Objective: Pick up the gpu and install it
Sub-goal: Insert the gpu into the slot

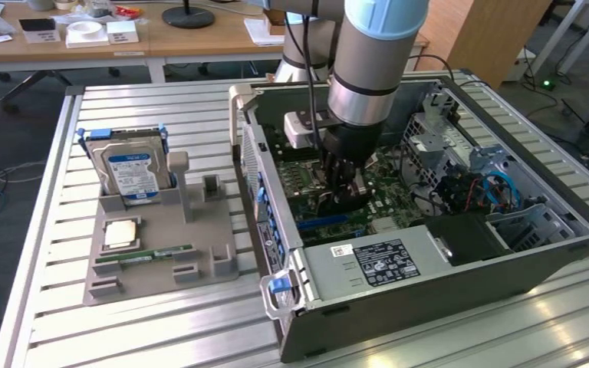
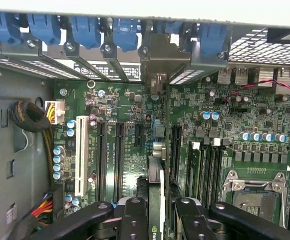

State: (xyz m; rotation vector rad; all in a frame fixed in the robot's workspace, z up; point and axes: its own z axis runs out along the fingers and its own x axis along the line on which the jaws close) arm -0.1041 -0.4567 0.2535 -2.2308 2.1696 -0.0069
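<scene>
Gpu [image 2: 155, 187] stands edge-on inside the open computer case [image 1: 428, 303], held between the fingers [image 2: 135, 220] of the claw [image 2: 162, 212], which is closed on the card's two faces from above. In the wrist view the card runs across the green motherboard [image 2: 120, 100] among the long black expansion slots, and its silver bracket [image 2: 157, 57] reaches the case's rear wall, in line with the row of blue latches [image 2: 85, 27]. Whether the gpu's lower edge is seated in a slot cannot be told. In the exterior view the claw [image 1: 340, 193] is lowered deep into the case over the motherboard [image 1: 382, 203]. The case also holds a grey power supply [image 1: 376, 264] with a label on its face, blue cables [image 1: 491, 192] by the drive cage, a white slot [image 2: 81, 150], a sleeved wire bundle [image 2: 30, 117] and a metal-framed processor socket [image 2: 254, 190]. Beside the case, towards the exterior view's left, a grey holder [image 1: 151, 272] lies on the slatted tabletop [image 1: 172, 330]. A hard drive [image 1: 131, 172] with a blue-and-white label stands upright in the holder's rear slot, a square processor chip [image 1: 120, 234] lies flat in a recess in front of it, and a narrow green memory stick [image 1: 159, 253] lies in a groove just in front of the chip.
</scene>
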